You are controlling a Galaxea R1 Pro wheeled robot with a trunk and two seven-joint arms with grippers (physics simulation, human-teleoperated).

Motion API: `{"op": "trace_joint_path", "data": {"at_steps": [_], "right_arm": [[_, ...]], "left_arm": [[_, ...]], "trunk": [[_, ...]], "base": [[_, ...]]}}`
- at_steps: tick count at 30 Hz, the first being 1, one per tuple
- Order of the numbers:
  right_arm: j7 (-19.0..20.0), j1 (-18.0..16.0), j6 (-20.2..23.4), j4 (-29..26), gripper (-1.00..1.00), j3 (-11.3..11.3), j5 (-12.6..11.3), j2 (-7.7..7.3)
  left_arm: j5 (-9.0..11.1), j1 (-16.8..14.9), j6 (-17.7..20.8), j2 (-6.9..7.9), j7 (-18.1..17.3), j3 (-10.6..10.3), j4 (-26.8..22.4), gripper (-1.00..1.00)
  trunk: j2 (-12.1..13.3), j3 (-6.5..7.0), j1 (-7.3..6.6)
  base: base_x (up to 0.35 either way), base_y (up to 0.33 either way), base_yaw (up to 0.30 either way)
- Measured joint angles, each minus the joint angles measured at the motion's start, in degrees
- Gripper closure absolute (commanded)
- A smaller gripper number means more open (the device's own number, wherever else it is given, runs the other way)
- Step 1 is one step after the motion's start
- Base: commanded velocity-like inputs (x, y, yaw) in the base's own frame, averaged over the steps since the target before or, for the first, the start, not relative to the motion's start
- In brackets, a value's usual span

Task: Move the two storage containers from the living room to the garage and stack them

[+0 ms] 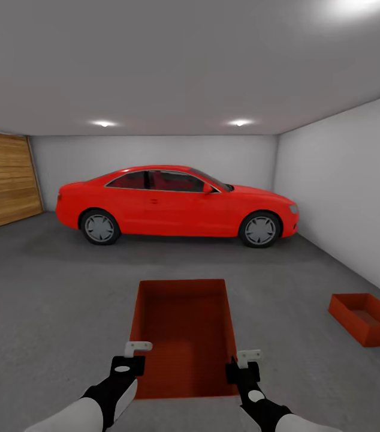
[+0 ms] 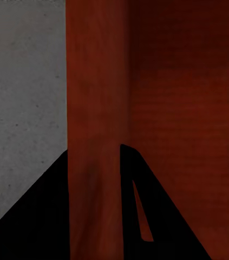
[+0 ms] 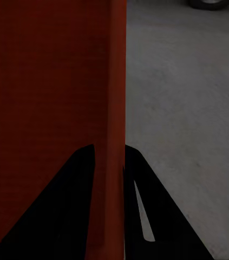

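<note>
I am in the garage. One orange-red open-top storage container (image 1: 184,324) is held lengthwise in front of me, low over the dark grey floor (image 1: 52,288). My left gripper (image 1: 131,360) is shut on its left wall near the near corner; in the left wrist view the black fingers (image 2: 163,216) straddle that wall (image 2: 95,81). On the opposite wall (image 3: 111,65) my right gripper (image 1: 243,367) is shut the same way. The second storage container (image 1: 367,318) rests on the floor at the right, well apart from the held one.
A glossy red car (image 1: 175,204) is parked across the far side. A wooden roll-up door (image 1: 1,180) closes the left side, and a white wall (image 1: 346,192) runs along the right, close behind the second container. Bare concrete lies between me and the car.
</note>
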Motion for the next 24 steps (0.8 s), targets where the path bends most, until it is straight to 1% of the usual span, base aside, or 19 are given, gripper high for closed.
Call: {"op": "trace_joint_path", "data": {"at_steps": [7,24], "right_arm": [[0.0,0.0,-0.1,0.0,1.0,0.2,-0.3,0.06],[0.0,0.0,-0.1,0.0,1.0,0.0,-0.1,0.0]], "left_arm": [[-0.1,0.0,0.0,0.05,-0.1,0.0,-0.1,1.0],[-0.1,0.0,0.0,-0.01,0.0,0.0,-0.1,1.0]], "trunk": [[0.0,0.0,0.0],[0.0,0.0,0.0]], "base": [[0.32,0.0,0.0],[0.32,0.0,0.0]]}}
